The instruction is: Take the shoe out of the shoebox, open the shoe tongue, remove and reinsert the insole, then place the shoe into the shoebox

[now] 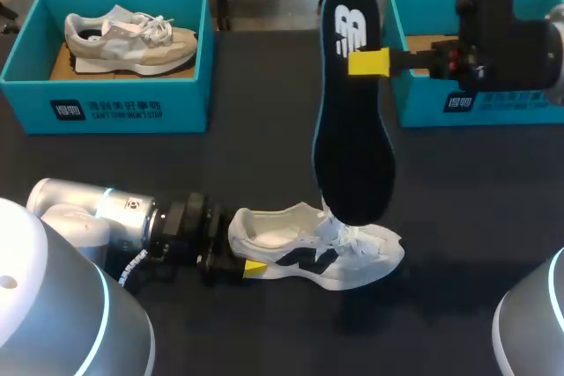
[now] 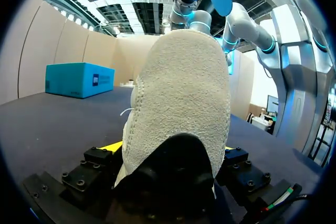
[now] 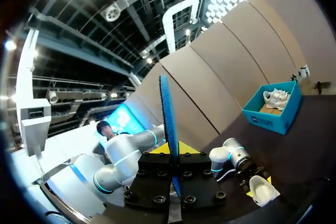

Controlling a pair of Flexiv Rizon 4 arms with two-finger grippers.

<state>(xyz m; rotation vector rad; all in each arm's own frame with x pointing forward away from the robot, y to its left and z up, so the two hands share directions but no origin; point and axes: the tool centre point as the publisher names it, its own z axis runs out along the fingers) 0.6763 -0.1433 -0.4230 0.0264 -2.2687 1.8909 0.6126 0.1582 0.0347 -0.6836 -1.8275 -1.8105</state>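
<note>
Left gripper (image 2: 169,153) clamped the shoe (image 2: 181,93) by its heel; blue shoebox (image 2: 79,80) stood well ahead.

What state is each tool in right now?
Left tool: closed on the shoe, at its heel.
Right tool: closed on the insole, held above the table.

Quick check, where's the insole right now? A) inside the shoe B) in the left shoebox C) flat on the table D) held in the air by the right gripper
D: the right gripper is shut on the insole, holding it upright above the shoe.
</note>
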